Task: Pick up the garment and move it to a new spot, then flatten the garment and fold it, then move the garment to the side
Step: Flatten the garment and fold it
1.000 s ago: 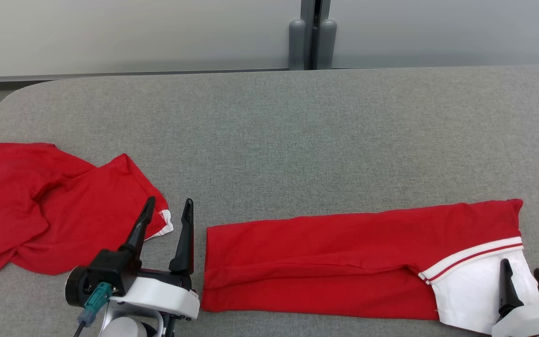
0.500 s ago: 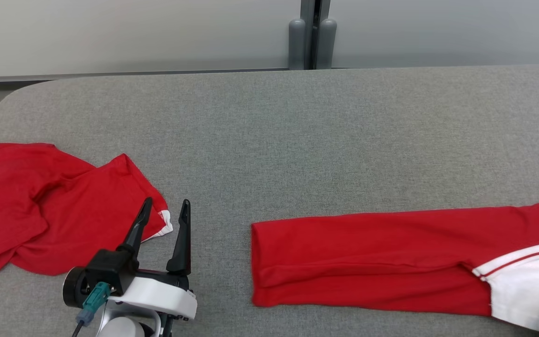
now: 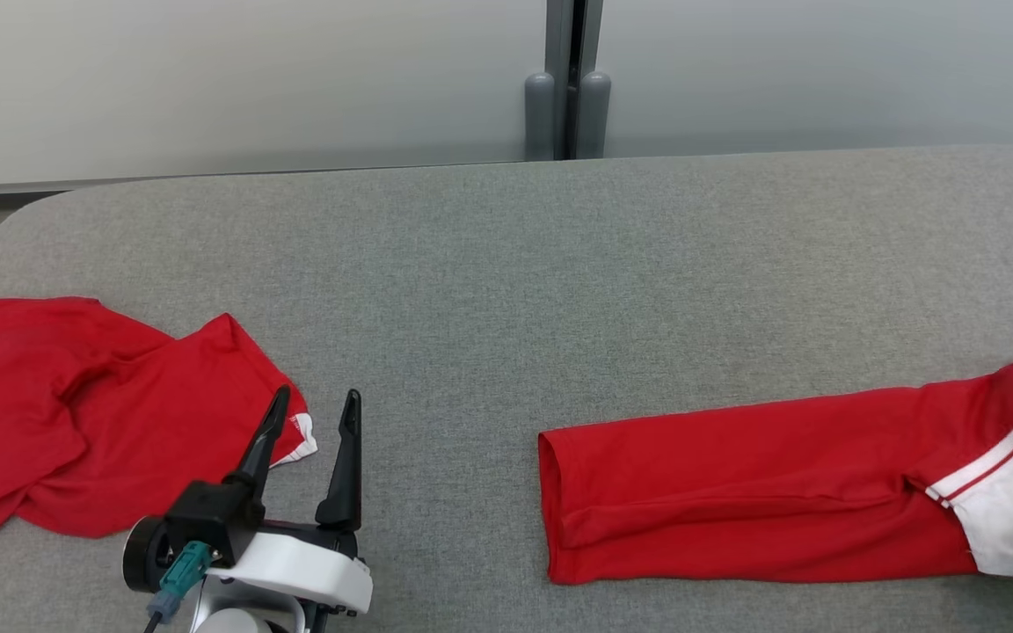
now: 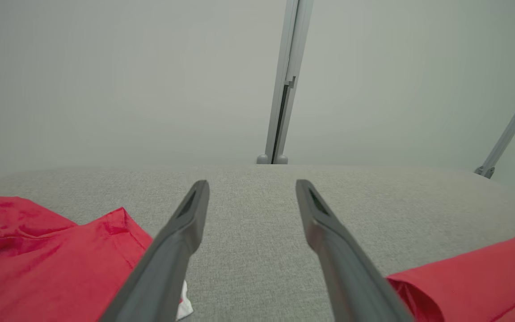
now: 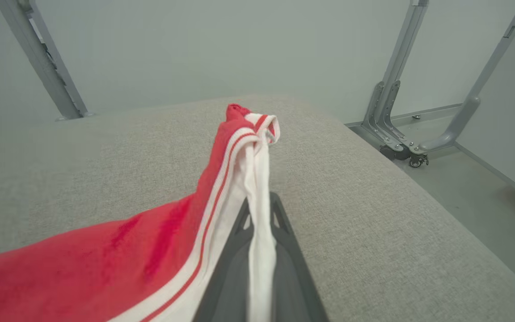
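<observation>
- Heap of crumpled red cloth (image 3: 76, 413) on the left of grey upholstered table (image 3: 506, 264); white tag (image 3: 302, 438) illegible.
- Empty left gripper (image 3: 317, 396), fingers spread wide.
- At right, folded red garment with white striped hem (image 3: 735, 492), hem pinched in closed right gripper (image 5: 261, 203).

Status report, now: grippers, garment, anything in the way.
Left gripper open, empty. Right gripper shut on folded garment, white end; rest lies flat on table. Crumpled red garment at left, apart from it.

The left tool (image 4: 252, 184) gapes above grey padding (image 4: 253, 250), between crumpled red cloth (image 4: 38, 259) and the garment (image 4: 472, 277).
</observation>
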